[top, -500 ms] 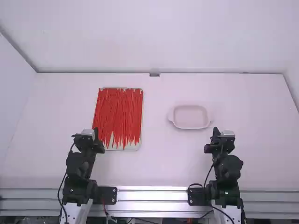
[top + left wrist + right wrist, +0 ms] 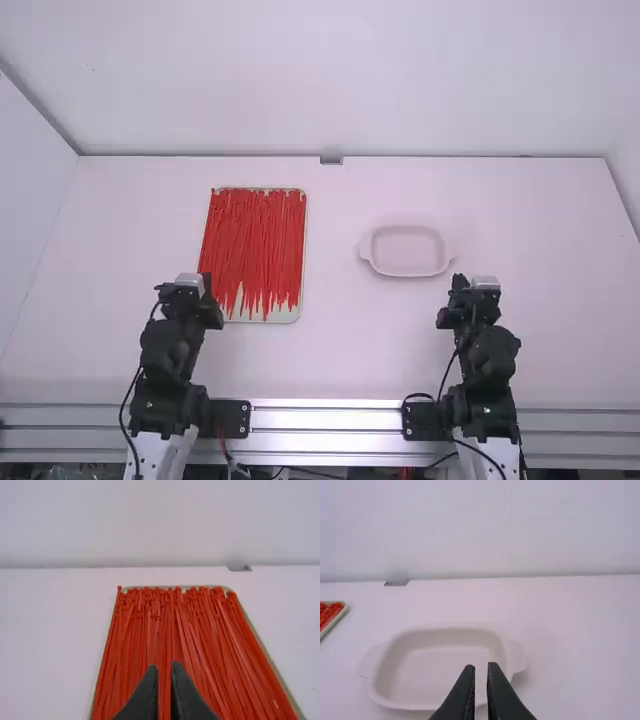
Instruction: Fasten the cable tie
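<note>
Left gripper [image 2: 162, 672], nearly closed and empty, hangs at the near end of our cable ties [image 2: 200, 625]. We see the right gripper [image 2: 480, 672] equally narrow before the dish [image 2: 420, 670].

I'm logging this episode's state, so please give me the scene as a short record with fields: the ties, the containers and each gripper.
ties: pile of red plastic cable ties, lying lengthwise, all loose, none fastened
tray: flat pale rectangular tray under the ties, on the left half of the white table
dish: empty white handled dish, right of the tray, apart from it
left gripper: shut, holding nothing, over the tray's near end
right gripper: shut, holding nothing, at the dish's near side
</note>
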Controlling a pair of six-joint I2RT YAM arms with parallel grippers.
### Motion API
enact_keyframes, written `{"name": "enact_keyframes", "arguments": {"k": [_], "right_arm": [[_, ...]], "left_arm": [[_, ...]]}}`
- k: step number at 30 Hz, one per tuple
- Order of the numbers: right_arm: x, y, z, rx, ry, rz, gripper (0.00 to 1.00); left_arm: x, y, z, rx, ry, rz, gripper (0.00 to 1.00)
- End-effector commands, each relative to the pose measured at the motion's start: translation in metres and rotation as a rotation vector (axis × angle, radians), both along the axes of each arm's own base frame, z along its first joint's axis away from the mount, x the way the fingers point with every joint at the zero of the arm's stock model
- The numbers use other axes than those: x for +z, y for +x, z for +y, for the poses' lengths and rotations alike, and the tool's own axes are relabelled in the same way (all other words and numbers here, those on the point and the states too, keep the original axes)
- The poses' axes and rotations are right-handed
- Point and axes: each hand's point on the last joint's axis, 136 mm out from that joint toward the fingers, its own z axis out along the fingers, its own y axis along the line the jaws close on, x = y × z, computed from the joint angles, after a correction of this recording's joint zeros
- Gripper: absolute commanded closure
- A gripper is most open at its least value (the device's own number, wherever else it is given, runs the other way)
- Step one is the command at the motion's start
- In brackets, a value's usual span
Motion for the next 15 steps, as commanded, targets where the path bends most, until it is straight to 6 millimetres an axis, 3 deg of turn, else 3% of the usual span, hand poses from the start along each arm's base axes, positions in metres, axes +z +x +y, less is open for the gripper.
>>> {"name": "enact_keyframes", "arguments": {"k": [1,15], "right_arm": [[0.028,0.000,0.005,0.026,0.009,-0.024,0.89],[0.030,0.007,0.027,0.149,0.002,0.300,0.67]], "left_arm": [[0.024,0.000,-0.003,-0.017,-0.014,-0.017,0.89],[0.046,0.009,-0.014,-0.067,-0.054,0.249,0.67]]}}
